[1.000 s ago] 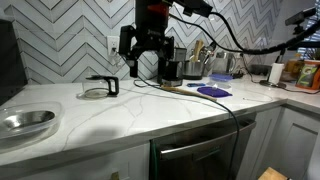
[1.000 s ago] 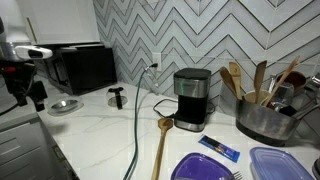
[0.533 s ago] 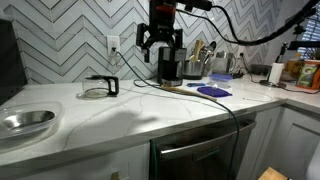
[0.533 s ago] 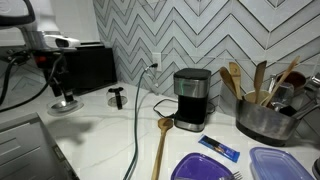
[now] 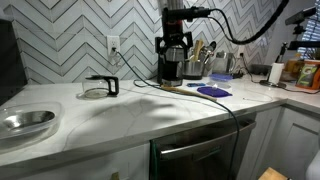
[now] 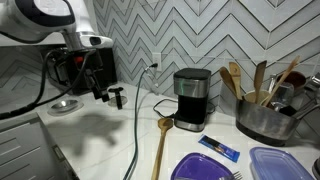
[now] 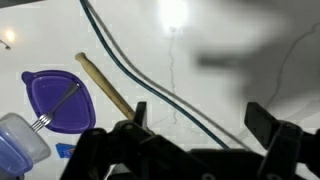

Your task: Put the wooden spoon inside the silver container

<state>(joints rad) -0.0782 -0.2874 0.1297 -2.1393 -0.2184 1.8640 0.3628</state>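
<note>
The wooden spoon (image 6: pixel 160 145) lies flat on the white counter in front of the dark coffee maker (image 6: pixel 190 98). Its handle shows in the wrist view (image 7: pixel 105 88), and it appears faintly in an exterior view (image 5: pixel 168 86). The silver container (image 6: pixel 262 121) stands to the side of the coffee maker and holds several wooden utensils; it also shows in the exterior view (image 5: pixel 194 68). My gripper (image 5: pixel 173 47) hangs open and empty above the counter, in both exterior views (image 6: pixel 82 82). In the wrist view (image 7: pixel 200 115) its fingers are spread above the bare counter, to one side of the spoon handle.
A dark green cable (image 7: pixel 150 85) runs across the counter beside the spoon. A purple lid with a fork (image 7: pixel 58 100) and a clear plastic tub (image 6: pixel 280 163) lie near the spoon. A shallow metal bowl (image 5: pixel 26 121) sits far off. A black microwave (image 6: pixel 85 68) stands at the wall.
My arm has swung across the counter from near the metal bowl toward the coffee maker. The gripper has stayed open and empty. The spoon has not moved.
</note>
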